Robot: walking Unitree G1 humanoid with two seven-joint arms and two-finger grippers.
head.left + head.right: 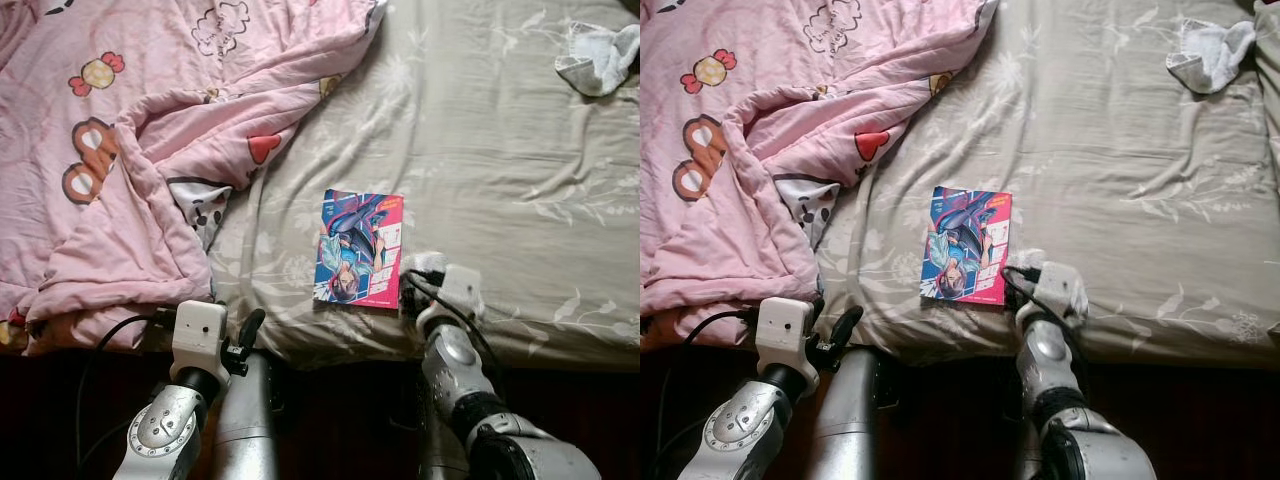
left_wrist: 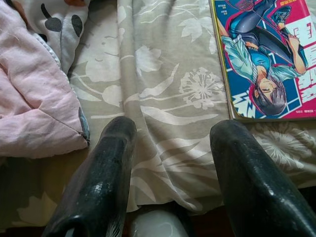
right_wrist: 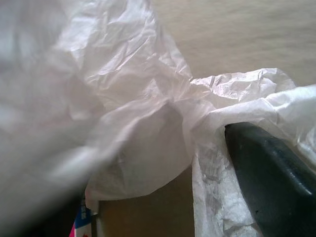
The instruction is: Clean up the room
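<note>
A colourful comic book (image 1: 358, 248) lies flat on the beige floral sheet (image 1: 480, 150) close to the bed's near edge. Just right of it, my right gripper (image 1: 420, 278) rests at the edge, open, with a crumpled white tissue (image 3: 148, 98) over its fingers; one black finger (image 3: 266, 168) shows under the tissue. My left gripper (image 2: 170, 168) is open and holds nothing. It hovers over the sheet at the bed's edge, between the pink quilt (image 1: 150, 150) and the comic book (image 2: 269, 54).
The rumpled pink quilt with cartoon prints covers the left half of the bed. A white sock or cloth (image 1: 598, 58) lies at the far right of the bed. Dark floor runs below the bed's edge.
</note>
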